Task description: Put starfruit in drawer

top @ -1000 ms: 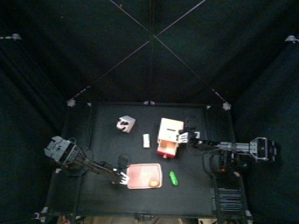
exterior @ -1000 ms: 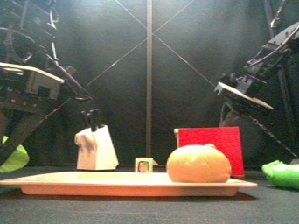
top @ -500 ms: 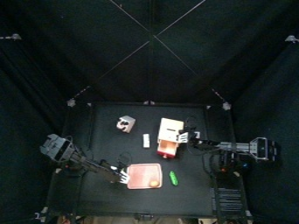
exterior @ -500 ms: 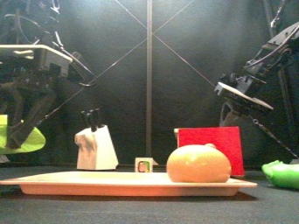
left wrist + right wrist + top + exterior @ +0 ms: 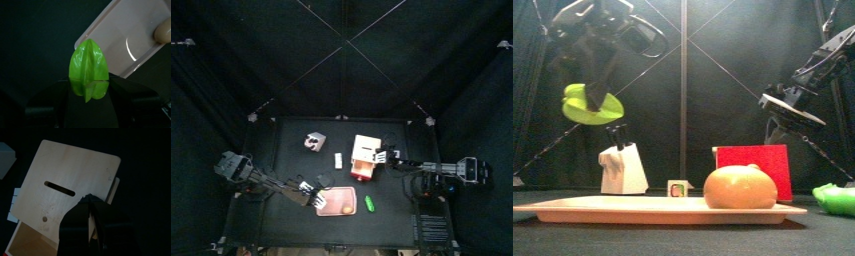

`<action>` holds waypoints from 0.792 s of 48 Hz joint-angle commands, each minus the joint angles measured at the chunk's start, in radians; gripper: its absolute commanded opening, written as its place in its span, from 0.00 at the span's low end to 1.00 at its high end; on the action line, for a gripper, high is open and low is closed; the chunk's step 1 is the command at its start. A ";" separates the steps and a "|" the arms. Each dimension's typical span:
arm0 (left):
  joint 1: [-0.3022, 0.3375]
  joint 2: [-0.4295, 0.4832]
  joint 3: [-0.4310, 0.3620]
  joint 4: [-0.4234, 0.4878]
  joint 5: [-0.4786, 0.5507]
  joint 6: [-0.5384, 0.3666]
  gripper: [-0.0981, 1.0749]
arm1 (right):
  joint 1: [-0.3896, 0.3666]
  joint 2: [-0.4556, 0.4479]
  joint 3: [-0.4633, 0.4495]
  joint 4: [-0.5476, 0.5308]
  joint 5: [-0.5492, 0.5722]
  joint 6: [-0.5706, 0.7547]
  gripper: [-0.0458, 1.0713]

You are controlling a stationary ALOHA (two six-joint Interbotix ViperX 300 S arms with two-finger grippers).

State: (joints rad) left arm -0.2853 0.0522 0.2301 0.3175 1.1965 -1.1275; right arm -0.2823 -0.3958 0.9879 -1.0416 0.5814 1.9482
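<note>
One green starfruit [image 5: 88, 67] in left fingers [image 5: 133, 97], one drawer [image 5: 368, 150]

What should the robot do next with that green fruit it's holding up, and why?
Probably carry it across toward the drawer. The left hand is shut on the green starfruit, lifted clear of the table beside the pink tray, while the right hand waits at the drawer, its red pull-out part showing.
</note>
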 commanded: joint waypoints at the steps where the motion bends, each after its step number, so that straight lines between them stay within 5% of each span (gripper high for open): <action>1: 0.035 0.011 -0.091 0.034 0.000 0.071 0.62 | -0.009 0.000 0.015 0.012 0.009 -0.002 0.23; 20: 0.160 0.166 -0.316 0.130 -0.037 0.319 0.62 | -0.009 -0.040 0.044 0.012 0.009 0.003 0.23; 38: 0.279 0.295 -0.469 0.086 -0.143 0.540 0.62 | -0.009 -0.041 0.046 0.008 0.009 0.003 0.23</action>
State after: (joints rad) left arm -0.0245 0.3559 -0.1902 0.4126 1.0815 -0.6182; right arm -0.2838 -0.4433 1.0247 -1.0370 0.5844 1.9497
